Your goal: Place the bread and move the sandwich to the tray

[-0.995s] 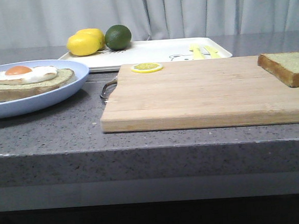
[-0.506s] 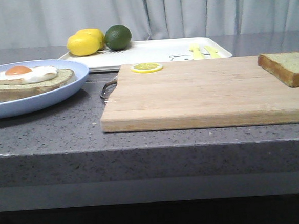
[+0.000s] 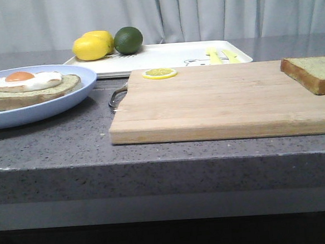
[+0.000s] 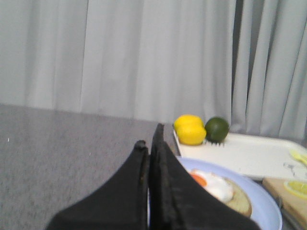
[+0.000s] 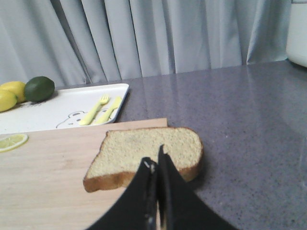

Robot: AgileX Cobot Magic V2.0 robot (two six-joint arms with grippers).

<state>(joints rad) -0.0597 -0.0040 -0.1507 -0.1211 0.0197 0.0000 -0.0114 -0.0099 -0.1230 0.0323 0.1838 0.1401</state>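
The bread (image 3: 314,73) lies on the right end of the wooden cutting board (image 3: 217,101); it also shows in the right wrist view (image 5: 144,153). My right gripper (image 5: 155,160) is shut and empty, hovering just short of the bread. The sandwich (image 3: 29,86), a bread slice with a fried egg, sits on the light blue plate (image 3: 50,105) at the left; it shows in the left wrist view (image 4: 220,189) too. My left gripper (image 4: 149,139) is shut and empty, beside the plate. The white tray (image 3: 169,55) stands behind the board. Neither gripper shows in the front view.
Two lemons (image 3: 93,46) and a lime (image 3: 128,39) sit on the tray's left end, a yellow fork and knife (image 3: 220,55) on its right end. A lemon slice (image 3: 159,73) lies on the board's far left corner. A grey curtain hangs behind.
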